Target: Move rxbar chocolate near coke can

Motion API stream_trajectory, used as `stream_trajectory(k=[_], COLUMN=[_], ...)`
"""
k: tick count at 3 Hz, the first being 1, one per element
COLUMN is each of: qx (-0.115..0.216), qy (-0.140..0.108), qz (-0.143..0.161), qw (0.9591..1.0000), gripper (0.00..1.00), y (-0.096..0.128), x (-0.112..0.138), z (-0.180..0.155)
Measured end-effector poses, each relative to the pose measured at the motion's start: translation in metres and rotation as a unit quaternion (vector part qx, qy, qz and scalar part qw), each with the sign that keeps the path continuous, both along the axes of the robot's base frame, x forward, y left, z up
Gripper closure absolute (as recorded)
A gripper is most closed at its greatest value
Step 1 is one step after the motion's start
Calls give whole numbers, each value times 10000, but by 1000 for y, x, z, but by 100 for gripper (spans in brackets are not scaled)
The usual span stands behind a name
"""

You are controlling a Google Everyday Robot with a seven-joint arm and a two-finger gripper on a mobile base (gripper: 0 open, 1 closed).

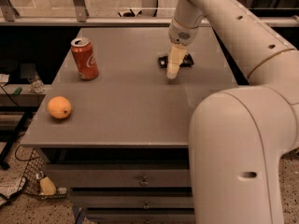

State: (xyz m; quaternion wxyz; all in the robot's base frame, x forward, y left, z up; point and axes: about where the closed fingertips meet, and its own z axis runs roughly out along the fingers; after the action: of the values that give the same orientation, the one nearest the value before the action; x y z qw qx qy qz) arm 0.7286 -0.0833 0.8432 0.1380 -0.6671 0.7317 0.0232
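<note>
Now the bar (188,59) lies flat, lengthwise along the table's (140,125) far edge, behind the gripper (172,73), whose spread cannot be told.
</note>
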Motion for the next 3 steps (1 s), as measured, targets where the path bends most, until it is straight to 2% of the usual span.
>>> stream_trajectory(k=[1,3], qx=[-194,-284], qy=[164,176], qz=[-38,-62], qw=[9997,9994], gripper=[2,47], y=[-11,-17], x=[19,31], z=[-23,-30])
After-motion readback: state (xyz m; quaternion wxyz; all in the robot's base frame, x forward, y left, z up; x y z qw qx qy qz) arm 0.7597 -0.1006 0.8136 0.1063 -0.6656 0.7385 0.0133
